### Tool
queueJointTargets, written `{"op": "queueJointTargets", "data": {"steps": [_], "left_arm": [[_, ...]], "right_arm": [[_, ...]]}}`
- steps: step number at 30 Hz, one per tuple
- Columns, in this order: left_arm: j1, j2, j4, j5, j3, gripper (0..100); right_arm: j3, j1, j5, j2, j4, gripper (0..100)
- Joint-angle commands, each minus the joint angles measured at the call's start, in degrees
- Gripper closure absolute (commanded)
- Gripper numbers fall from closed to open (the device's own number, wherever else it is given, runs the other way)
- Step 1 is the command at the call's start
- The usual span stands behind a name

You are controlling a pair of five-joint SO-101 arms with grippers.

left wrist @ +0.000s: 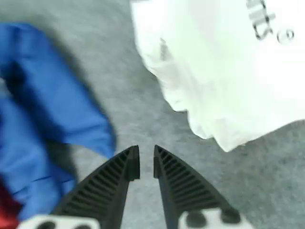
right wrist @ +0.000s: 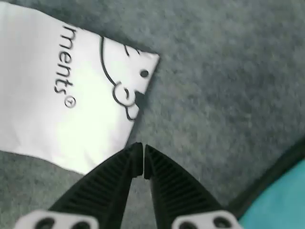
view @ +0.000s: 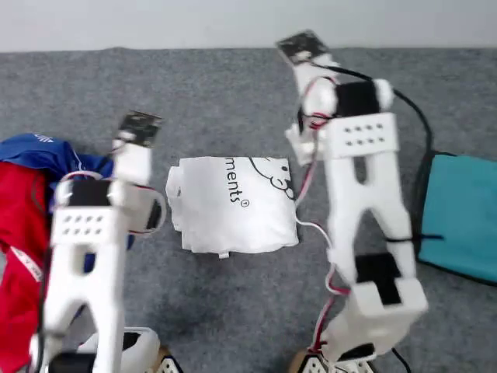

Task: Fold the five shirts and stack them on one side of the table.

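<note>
A folded white shirt [view: 233,206] with black print lies flat in the middle of the grey table. To its left a blue shirt [view: 39,151] and a red shirt [view: 19,225] lie crumpled in a heap. A teal shirt [view: 462,214] lies flat at the right edge. My left gripper [left wrist: 145,162] is slightly open and holds nothing; it hovers over bare carpet between the blue shirt [left wrist: 43,109] and the white shirt [left wrist: 224,71]. My right gripper [right wrist: 143,160] is shut and holds nothing, just off the white shirt's [right wrist: 71,105] printed corner, with the teal shirt [right wrist: 281,200] farther off.
The left arm [view: 85,225] stands over the heap's edge and the right arm [view: 361,155] between the white and teal shirts. A black cable [view: 423,194] runs along the teal shirt's left side. Bare grey carpet [view: 217,93] stretches behind the white shirt.
</note>
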Motion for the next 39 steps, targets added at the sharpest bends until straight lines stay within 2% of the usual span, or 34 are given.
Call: {"op": "queueJointTargets", "data": {"steps": [1, 7, 12, 14, 17, 25, 30, 39], "left_arm": [[1.1, 11.0, -1.4, 2.0, -5.3, 93], [1.4, 23.1, 2.7, 2.2, -20.0, 93], [1.5, 27.6, 7.0, 2.2, -30.5, 85], [1.6, 28.9, 8.6, 2.2, -33.4, 82], [2.3, 31.9, 9.4, 2.2, -35.6, 81], [7.4, 38.7, 6.2, 2.2, -35.9, 80], [7.4, 39.2, 2.6, 2.2, -35.9, 81], [7.5, 39.3, 2.5, 2.2, -35.6, 81]], "right_arm": [[6.6, 4.7, -0.6, -10.8, 2.3, 97.4], [20.5, 14.7, -0.6, -23.6, 2.2, 97.4], [30.7, 22.8, -0.4, -32.9, 2.2, 97.3], [34.4, 24.7, 1.9, -36.2, 2.2, 97.3], [39.1, 25.9, 4.5, -40.8, 2.2, 97.3], [43.2, 25.8, 4.4, -47.5, 2.2, 97.3], [43.2, 25.8, 4.4, -47.8, 2.2, 97.3], [43.2, 25.8, 4.4, -47.8, 2.2, 97.3]]}}
